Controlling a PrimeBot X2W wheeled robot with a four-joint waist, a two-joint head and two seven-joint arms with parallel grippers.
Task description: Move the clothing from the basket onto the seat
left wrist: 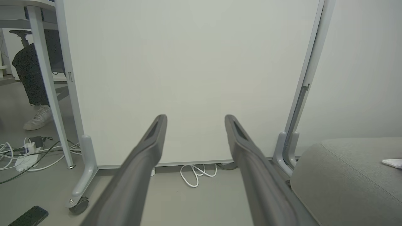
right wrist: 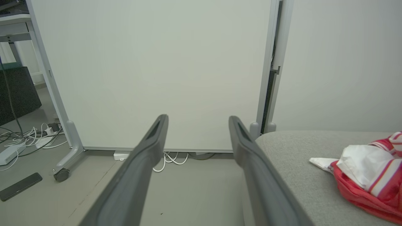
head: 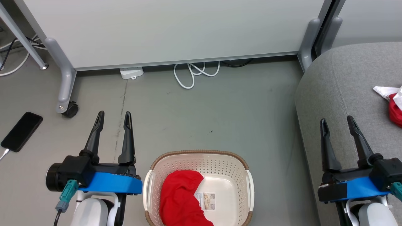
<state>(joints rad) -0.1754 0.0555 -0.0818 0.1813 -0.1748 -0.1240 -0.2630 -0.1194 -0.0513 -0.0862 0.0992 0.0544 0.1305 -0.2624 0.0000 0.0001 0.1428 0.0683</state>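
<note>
crumpled lower centre inside the basket (head: 201, 152): red clothing (head: 179, 194). likely soft, light, floppy; best pinched at a raised fold. left end effector (head: 114, 113) and right end effector (head: 336, 119) spread, empty.

right gripper (right wrist: 198, 118): fingers spread wide, nothing between | seat (right wrist: 292, 163): grey, at right | clothing (right wrist: 370, 185): red with white, bunched on seat, far right | white panel (right wrist: 157, 69): upright, far | white cable (right wrist: 171, 160): floor at panel's foot | phone (right wrist: 20, 186): dark, floor, left
</note>
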